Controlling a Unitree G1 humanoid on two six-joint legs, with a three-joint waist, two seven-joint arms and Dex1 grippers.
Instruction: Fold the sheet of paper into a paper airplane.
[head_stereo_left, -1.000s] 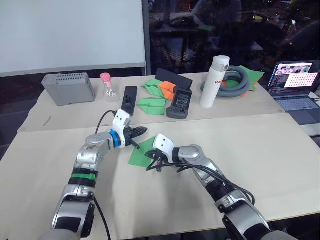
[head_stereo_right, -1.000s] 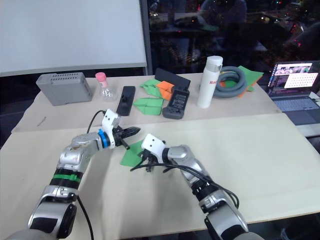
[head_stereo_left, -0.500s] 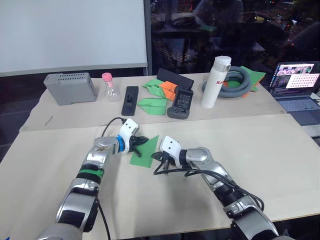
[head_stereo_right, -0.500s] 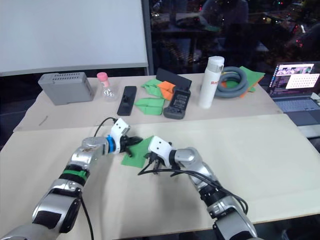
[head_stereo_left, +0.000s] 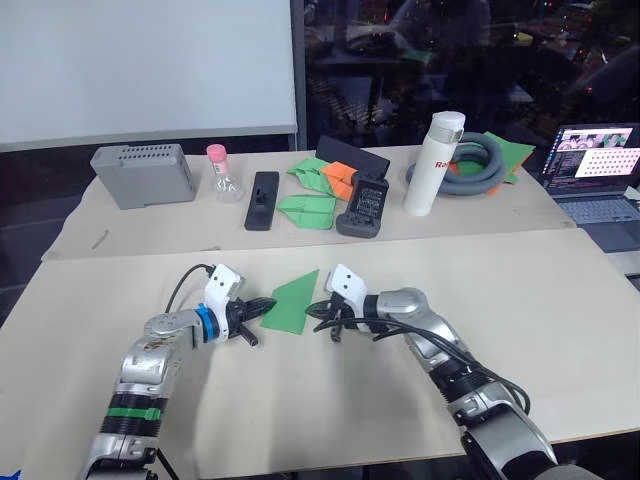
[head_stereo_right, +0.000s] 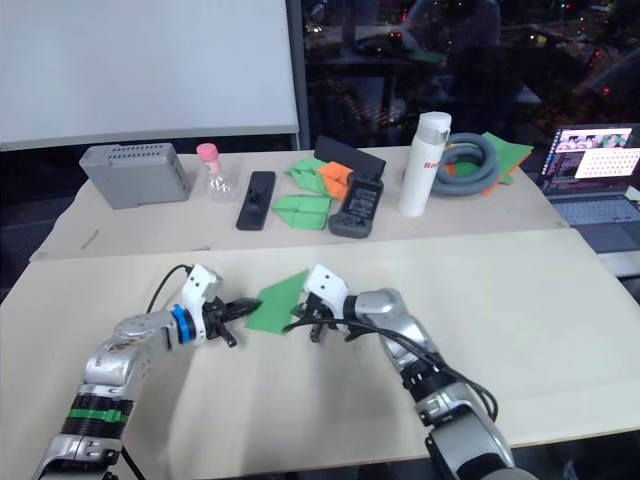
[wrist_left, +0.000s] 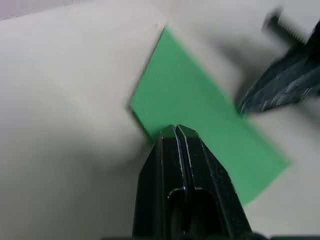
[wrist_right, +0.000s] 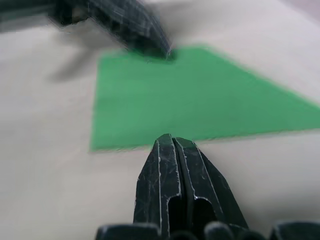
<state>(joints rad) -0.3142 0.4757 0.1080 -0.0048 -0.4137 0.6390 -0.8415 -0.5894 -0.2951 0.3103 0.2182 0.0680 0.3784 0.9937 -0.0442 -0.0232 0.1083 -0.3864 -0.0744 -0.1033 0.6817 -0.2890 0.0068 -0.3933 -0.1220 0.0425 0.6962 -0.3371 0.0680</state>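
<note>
here our left hand (head_stereo_left: 262, 306) is pinched shut at the green sheet of paper (head_stereo_left: 292, 302)'s edge. our right hand (head_stereo_left: 318, 310), fingers pressed together, holds nothing, just beside it on the counter (head_stereo_left: 560, 290).

A lab or office room at night: a whiteboard (head_stereo_left: 145, 65) hangs behind the pale worktop (head_stereo_left: 560, 300), beside dark glass, and an open laptop (head_stereo_left: 592, 170) and grey electronics box (head_stereo_left: 143, 175) sit below them.

Sitting on the tables: several sheets of paper (head_stereo_left: 291, 303), two grippers, one grey box (head_stereo_left: 143, 174), one pink-capped bottle (head_stereo_left: 221, 173), one white flask (head_stereo_left: 432, 163), one laptop (head_stereo_left: 595, 170), one coiled hose (head_stereo_left: 478, 163).
</note>
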